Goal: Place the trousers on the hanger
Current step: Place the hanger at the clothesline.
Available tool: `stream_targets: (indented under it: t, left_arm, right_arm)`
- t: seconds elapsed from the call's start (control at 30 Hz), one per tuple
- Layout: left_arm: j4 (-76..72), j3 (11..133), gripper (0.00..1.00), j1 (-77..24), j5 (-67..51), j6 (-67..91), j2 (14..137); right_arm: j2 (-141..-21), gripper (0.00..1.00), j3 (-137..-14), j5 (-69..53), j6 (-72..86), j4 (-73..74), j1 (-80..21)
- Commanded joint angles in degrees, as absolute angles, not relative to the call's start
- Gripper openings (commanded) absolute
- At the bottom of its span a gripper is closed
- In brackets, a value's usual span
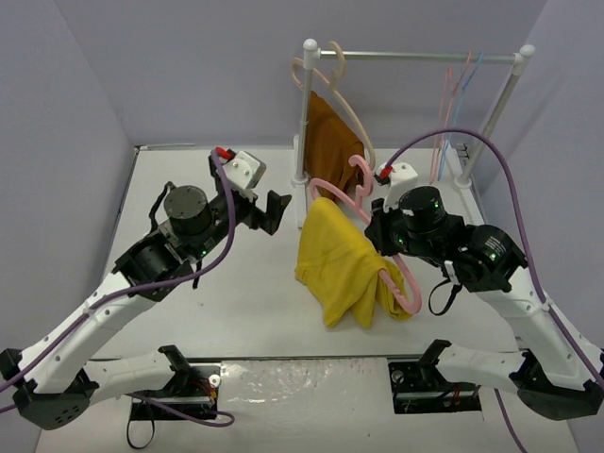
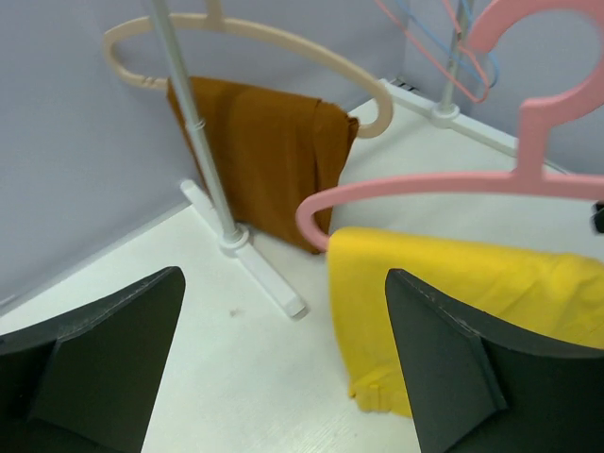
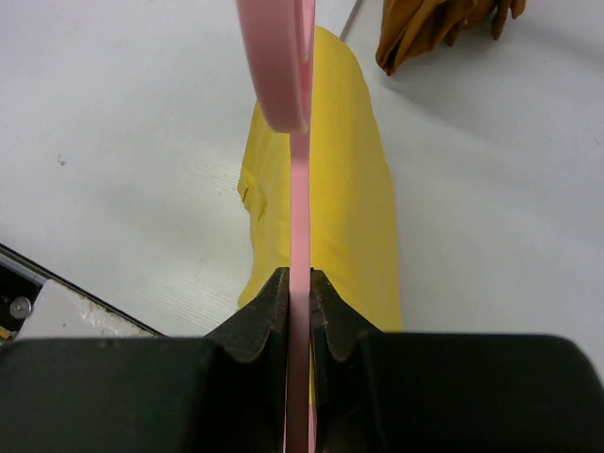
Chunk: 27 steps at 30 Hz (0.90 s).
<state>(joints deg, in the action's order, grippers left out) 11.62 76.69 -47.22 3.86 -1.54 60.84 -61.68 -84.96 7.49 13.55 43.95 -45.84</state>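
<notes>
The yellow trousers (image 1: pixel 344 264) hang folded over the bar of the pink hanger (image 1: pixel 332 188), their lower end clear of the table. My right gripper (image 1: pixel 380 229) is shut on the hanger near its middle and holds it up above the table. In the right wrist view the pink hanger (image 3: pixel 300 226) runs edge-on between the shut fingers, with the trousers (image 3: pixel 354 198) draped on both sides. My left gripper (image 1: pixel 279 210) is open and empty, just left of the trousers. The left wrist view shows the hanger (image 2: pixel 444 184) and trousers (image 2: pixel 453 293) ahead to the right.
A white clothes rack (image 1: pixel 415 57) stands at the back. A beige hanger (image 1: pixel 335 94) with a rust-brown cloth (image 1: pixel 330 142) hangs on its left end. A pink hanger (image 1: pixel 440 123) and a light blue hanger (image 1: pixel 461 94) hang on its right end.
</notes>
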Motion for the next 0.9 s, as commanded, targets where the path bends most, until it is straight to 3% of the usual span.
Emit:
stream_targets:
  t: [0.0,0.4,0.7,0.87]
  left_arm:
    - [13.39,72.35,0.85,-46.85,12.03,-2.46,53.98]
    - [19.12,64.18,0.86,-44.54,27.6,-4.13,46.9]
    - [16.58,59.83,0.92,-37.1,25.62,-0.89,49.39]
    - [14.65,57.12,0.93,-33.22,23.28,-0.68,49.01]
  right_arm:
    - [-56.52,0.0,-85.69,14.38,17.22,39.82,-45.88]
    - [-59.77,0.0,-96.61,31.75,19.67,52.74,-45.81]
    - [-65.86,0.0,-98.6,37.8,21.29,52.47,-43.97]
    - [-67.92,0.0,-99.03,32.24,16.37,44.31,-38.36]
